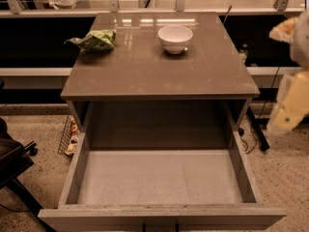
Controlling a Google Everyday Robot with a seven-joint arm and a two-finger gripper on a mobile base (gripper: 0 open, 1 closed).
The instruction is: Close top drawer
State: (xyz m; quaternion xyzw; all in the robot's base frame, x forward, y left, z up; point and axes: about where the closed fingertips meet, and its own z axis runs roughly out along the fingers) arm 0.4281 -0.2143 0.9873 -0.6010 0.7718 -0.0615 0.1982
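Note:
The top drawer [159, 182] of the grey-brown cabinet is pulled far out toward me. Its pale grey inner floor is bare. Its flat front [159, 217] runs along the bottom edge of the view, with only the top of the dark handle [159, 226] showing. The lower drawers are out of view. My gripper [285, 117] is a pale, blurred shape at the right edge. It hangs in the air to the right of the cabinet, well above the drawer's opening, and touches nothing.
On the cabinet top [159, 66] stand a white bowl [175, 37] and a crumpled green bag [94, 40]. A dark chair [12, 163] is at the left, a wire basket [67, 137] is on the floor, and cables [253, 129] lie at the right. A shelf rail runs behind.

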